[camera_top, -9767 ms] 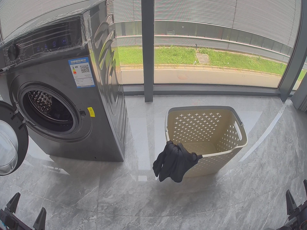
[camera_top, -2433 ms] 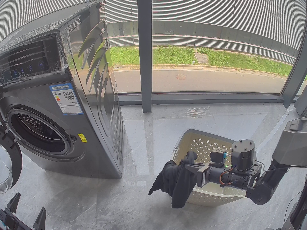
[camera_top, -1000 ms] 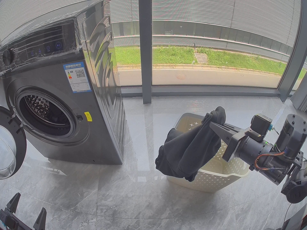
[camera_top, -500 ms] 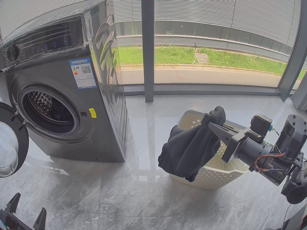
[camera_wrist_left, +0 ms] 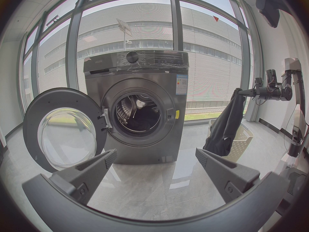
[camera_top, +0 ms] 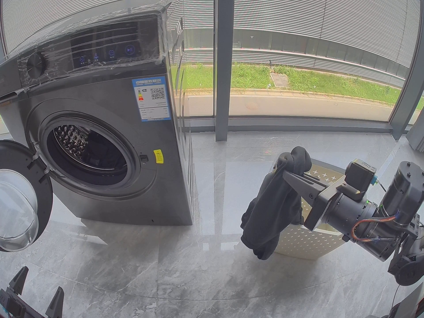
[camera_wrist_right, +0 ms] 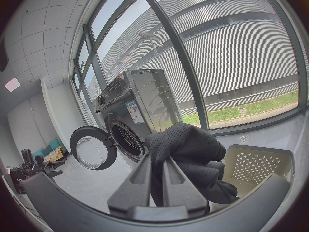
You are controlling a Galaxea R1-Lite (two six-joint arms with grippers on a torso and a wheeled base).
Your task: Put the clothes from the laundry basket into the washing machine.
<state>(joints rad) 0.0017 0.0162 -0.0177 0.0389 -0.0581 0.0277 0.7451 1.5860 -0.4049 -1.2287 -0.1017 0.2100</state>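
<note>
Floor [camera_top: 176, 266]: one washing machine [camera_top: 110, 89], one basket [camera_top: 304, 241]; right pincer [camera_top: 288, 176] clamps one black garment [camera_top: 274, 208]; left pincer [camera_wrist_left: 154, 151] wide

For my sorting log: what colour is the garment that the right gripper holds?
The garment is black; the right wrist view shows it best.
</note>
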